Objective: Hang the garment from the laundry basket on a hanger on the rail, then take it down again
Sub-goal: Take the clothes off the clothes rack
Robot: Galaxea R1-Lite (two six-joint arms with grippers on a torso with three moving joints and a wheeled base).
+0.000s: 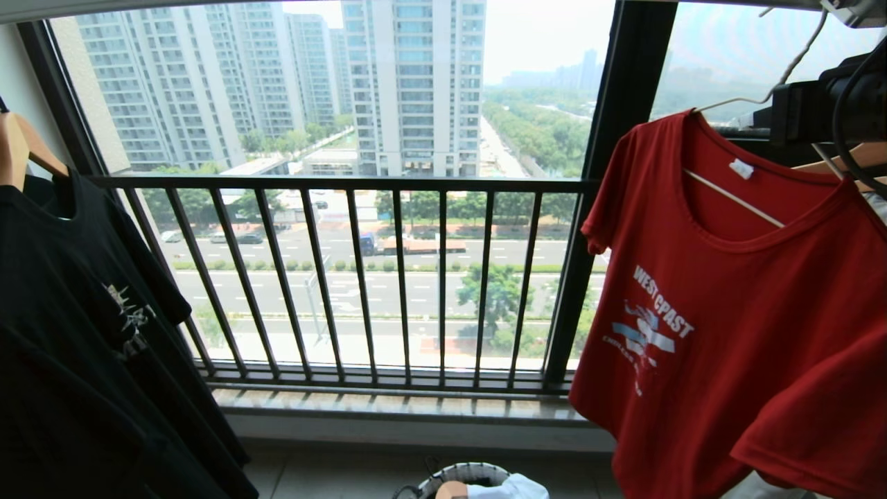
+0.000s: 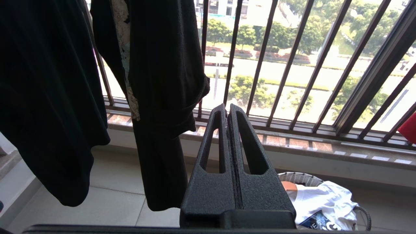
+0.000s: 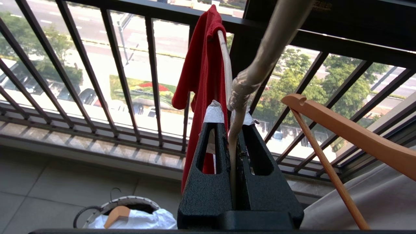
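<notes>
Garment [image 1: 734,305] hangs on hanger [image 3: 224,61] | right gripper [image 3: 231,125] jaws clamped on hanger neck | left gripper [image 2: 227,112] jaws together, idle | advice: move hook squarely, keep shirt level.

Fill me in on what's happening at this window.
The robot's right hand is shut on the neck of the thin white hanger that carries the red T-shirt, up at the right beside a wooden hanger. The left hand is shut and empty, low near the black T-shirt. The laundry basket on the floor holds a white shirt.
</notes>
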